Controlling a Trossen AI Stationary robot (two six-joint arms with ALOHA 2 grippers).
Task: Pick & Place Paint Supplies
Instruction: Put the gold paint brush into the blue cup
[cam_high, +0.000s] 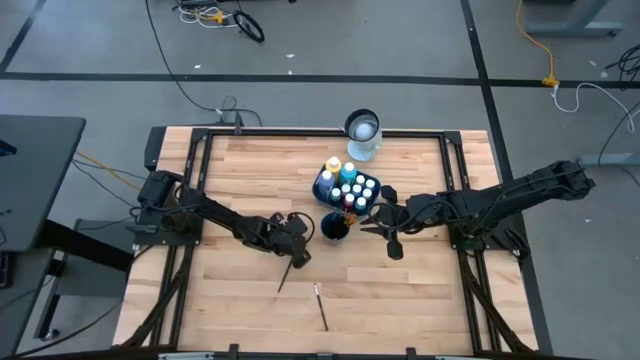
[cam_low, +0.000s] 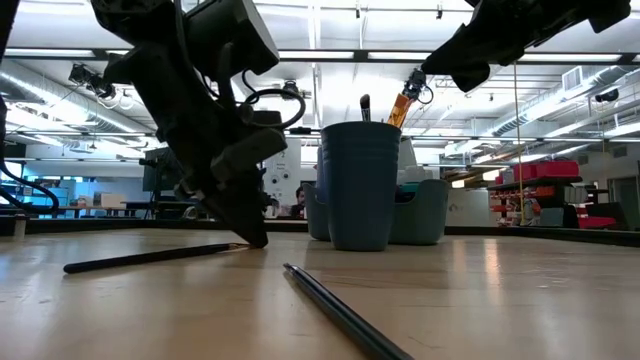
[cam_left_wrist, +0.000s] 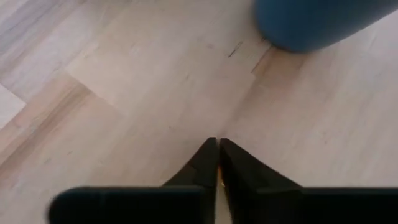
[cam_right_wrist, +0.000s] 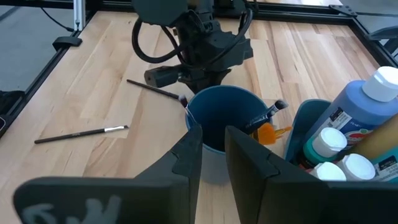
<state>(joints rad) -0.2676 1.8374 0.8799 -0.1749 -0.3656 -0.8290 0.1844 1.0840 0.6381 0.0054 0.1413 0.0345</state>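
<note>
Two thin dark brushes lie flat on the wood table. One brush (cam_high: 289, 273) runs from my left gripper (cam_high: 298, 250) toward the near edge. The other brush (cam_high: 321, 305) lies free nearer the front. My left gripper (cam_low: 256, 238) points steeply down at the table, shut, just left of a blue cup (cam_high: 335, 226) with brushes standing in it. My right gripper (cam_high: 368, 222) hangs above the cup's right side, its fingers (cam_right_wrist: 186, 152) a little apart with nothing between them. Small capped bottles (cam_high: 355, 185) stand in a blue tray (cam_high: 324, 186) behind the cup. My left gripper has its two fingertips (cam_left_wrist: 208, 155) closed together on the brush's end nearest the cup (cam_right_wrist: 180, 98), coming steeply from above. The tips themselves hide the exact spot. The brush still lies along the table (cam_low: 150, 257), its free end pointing away toward the near left.
A clear glass jar (cam_high: 362, 135) stands at the far edge behind the tray. An orange-necked brush (cam_right_wrist: 268, 129) leans on the cup's rim. Taller blue and yellow bottles (cam_right_wrist: 351, 112) crowd the tray. Bare wood stretches left and in front of the cup.
</note>
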